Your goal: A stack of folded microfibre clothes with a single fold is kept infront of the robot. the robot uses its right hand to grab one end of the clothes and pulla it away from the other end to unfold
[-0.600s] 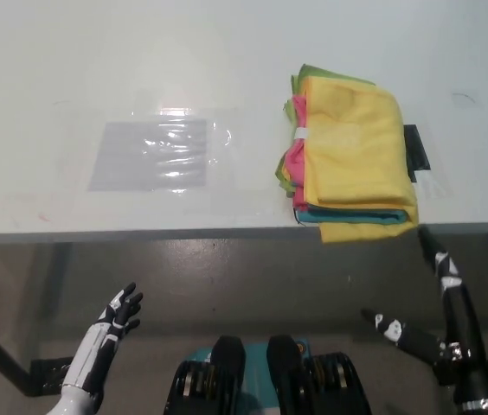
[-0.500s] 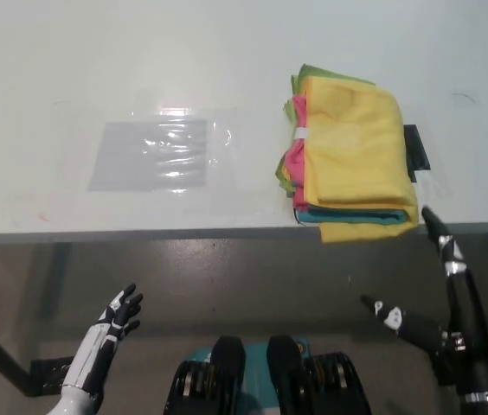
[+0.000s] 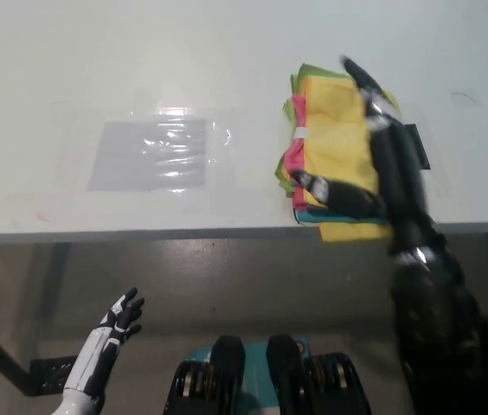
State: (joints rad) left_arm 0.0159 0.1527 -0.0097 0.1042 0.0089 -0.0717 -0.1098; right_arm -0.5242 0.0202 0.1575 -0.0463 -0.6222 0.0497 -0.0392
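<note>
Reaching up from below the table edge, the black right hand (image 3: 374,164) now hovers, fingers spread wide, over the yellow top cloth (image 3: 339,130), ready to grab.

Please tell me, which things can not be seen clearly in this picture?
- Right hand, head view: motion blur; whether it touches the cloth stack cannot be told.
- Stack's right part: covered by the right hand and arm.
- Number of cloths: only edges show under the yellow top one.
- Black patch beside the stack: partly hidden by the arm.
- Left hand: open below the table; its arm is cut by the bottom edge.
</note>
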